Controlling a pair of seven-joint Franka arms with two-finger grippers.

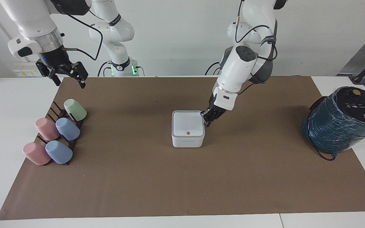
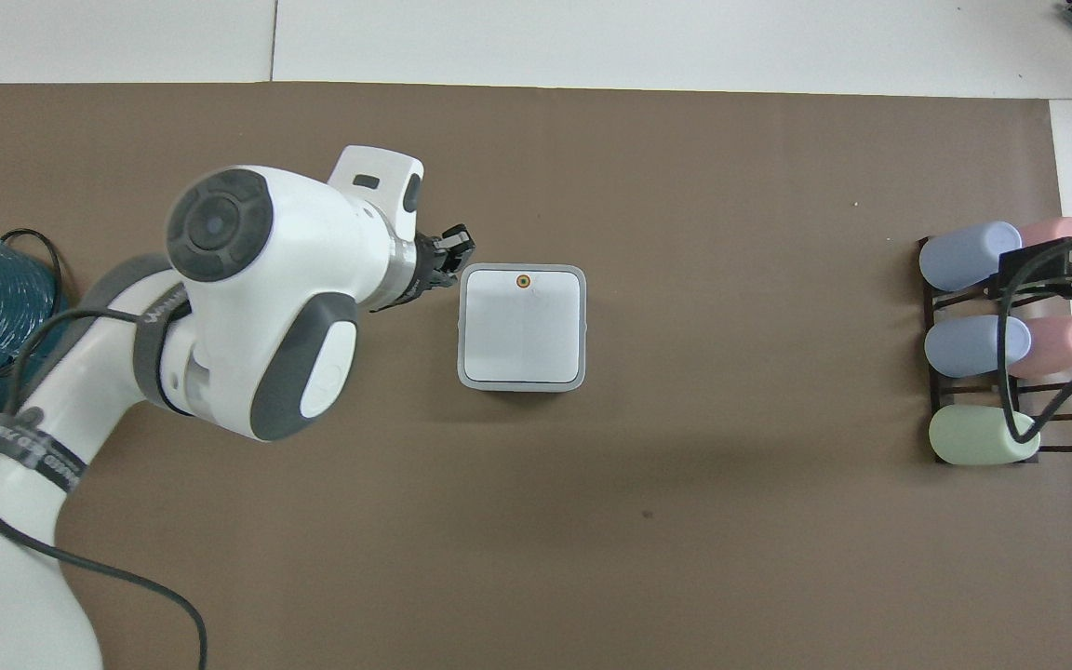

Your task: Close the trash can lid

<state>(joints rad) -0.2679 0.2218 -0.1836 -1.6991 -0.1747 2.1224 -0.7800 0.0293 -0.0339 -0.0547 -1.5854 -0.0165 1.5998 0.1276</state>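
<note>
Five cups (image 1: 55, 134) lie on a rack at the right arm's end of the table, the waiting right gripper (image 1: 69, 77) above them, fingers spread wide. Mid-mat, the trash can (image 1: 188, 139) stands with the lid (image 1: 187, 124) flat on it. Just beside it, toward the left arm's end, hangs the left gripper (image 1: 207, 121), fingers drawn narrow, holding nothing. Beside the mat's edge stands a teal wrapped cylinder (image 1: 341, 123).

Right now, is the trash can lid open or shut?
Shut. The lid lies flat on the trash can, flush with its grey rim, orange dot facing up. The left end effector is beside it.
</note>
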